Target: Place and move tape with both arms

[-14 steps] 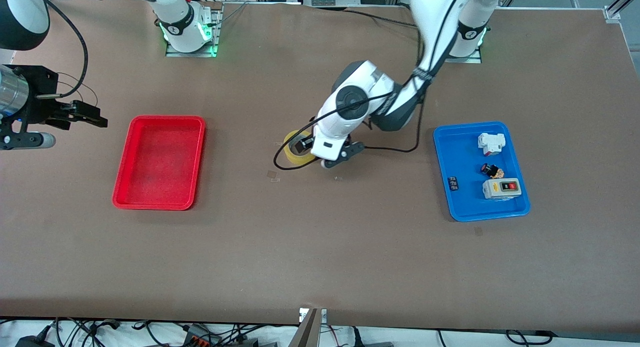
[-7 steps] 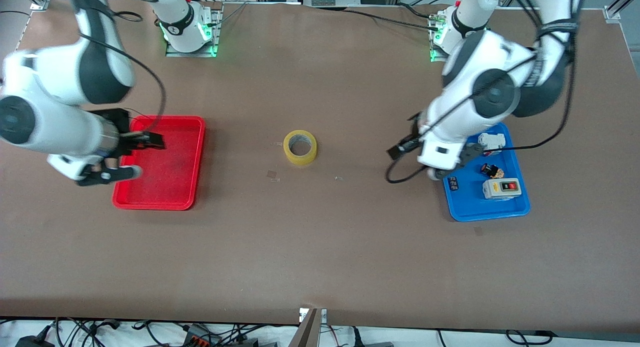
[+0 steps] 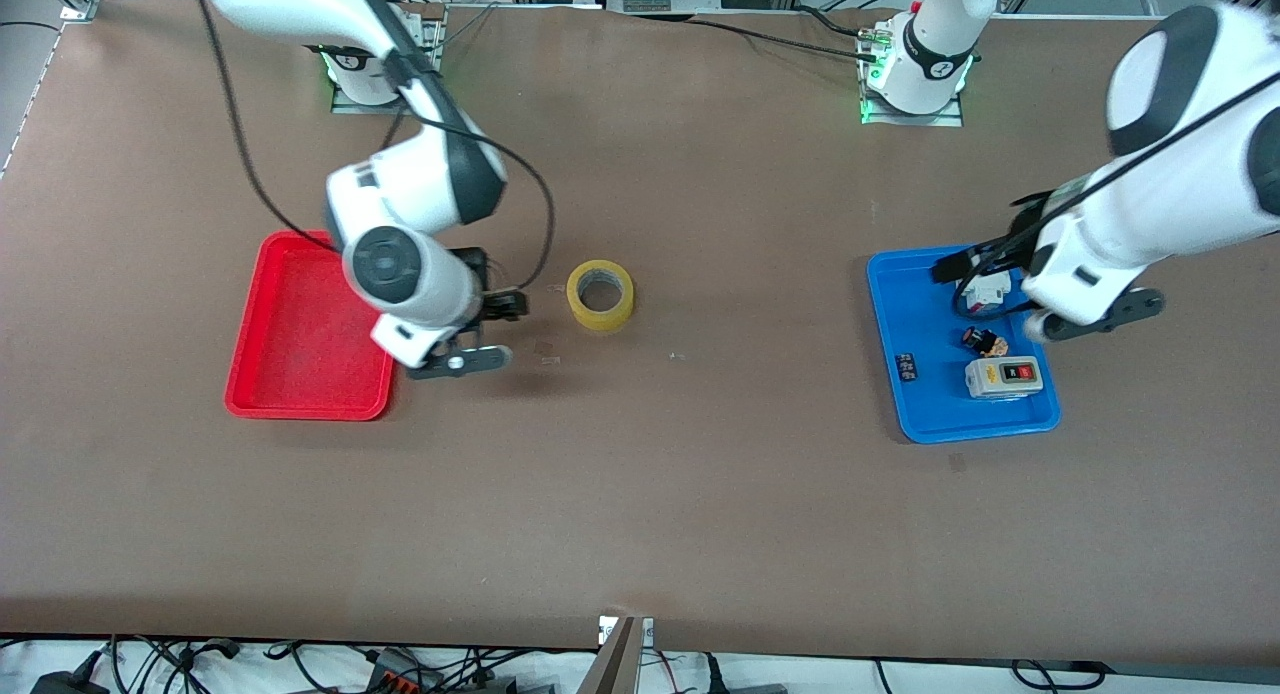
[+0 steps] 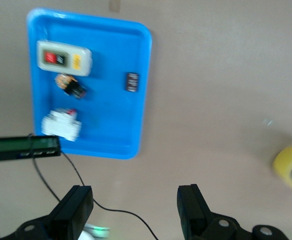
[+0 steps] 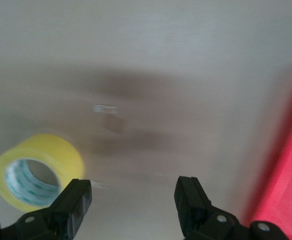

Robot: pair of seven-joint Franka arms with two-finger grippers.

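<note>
Tape (image 3: 600, 295) flat mid-table, untouched; right gripper (image 3: 488, 331) spread beside red tray (image 3: 262, 359); left gripper (image 4: 136, 210) spread over blue tray (image 3: 885, 304); no legible writing

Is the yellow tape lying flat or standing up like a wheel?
Lying flat. The tape rests on the table with its round hole facing up, untouched by either claw.

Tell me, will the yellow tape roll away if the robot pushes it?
Probably not: the tape lies flat on the table, hole up, so it should slide. It looks stiff, and likely light. The open right gripper hovers beside it.
</note>
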